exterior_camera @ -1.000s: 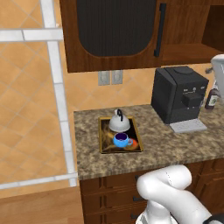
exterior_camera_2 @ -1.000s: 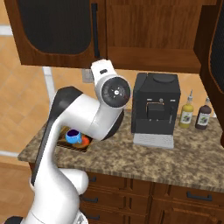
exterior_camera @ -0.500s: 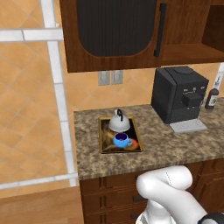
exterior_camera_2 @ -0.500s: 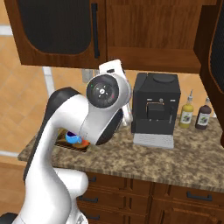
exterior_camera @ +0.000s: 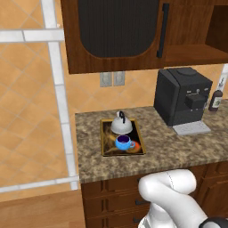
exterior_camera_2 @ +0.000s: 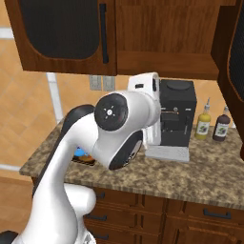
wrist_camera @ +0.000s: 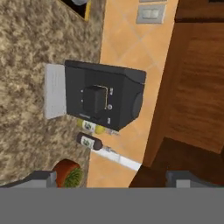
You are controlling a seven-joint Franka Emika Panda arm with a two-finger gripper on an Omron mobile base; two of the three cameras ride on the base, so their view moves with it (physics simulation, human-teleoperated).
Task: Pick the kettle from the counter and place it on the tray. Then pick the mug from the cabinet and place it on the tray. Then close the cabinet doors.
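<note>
In the left base view, the speckled brown-grey granite tabletop (exterior_camera: 178, 149) carries the flat rectangular tray with a yellowish rim (exterior_camera: 105, 138) toward its left end, and both small pieces sit on it: the squat silver-white dome-shaped kettle with a thin black arched handle (exterior_camera: 121, 125) at the far side and the small bright blue mug with a dark inside (exterior_camera: 123, 142) just nearer, close beside it. To the right stands a boxy black coffee machine (exterior_camera: 182, 95), and above hangs the dark reddish-brown wooden wall cabinet (exterior_camera: 191, 53), its left brown wooden door with a black ribbed arch panel and black bar handle (exterior_camera: 116, 33) shut, its right part showing a bare shelf. In the right base view, the white arm rises in front of the coffee machine, a yellow bottle (exterior_camera_2: 203, 125) and a dark bottle (exterior_camera_2: 221, 125) stand to its right, and the right door (exterior_camera_2: 234, 62) swings out toward the camera at the right edge. So, judging from this, only closing remains. In the hand view, the gripper (wrist_camera: 114, 178) is spread wide and holds nothing, its tips framing the coffee machine and brown wood panelling beyond. The open door looks stiff, heavy and hinged, so it should swing under a steady push on its flat outer face or bar handle, well away from the hinge; pinching is likely unnecessary.
</note>
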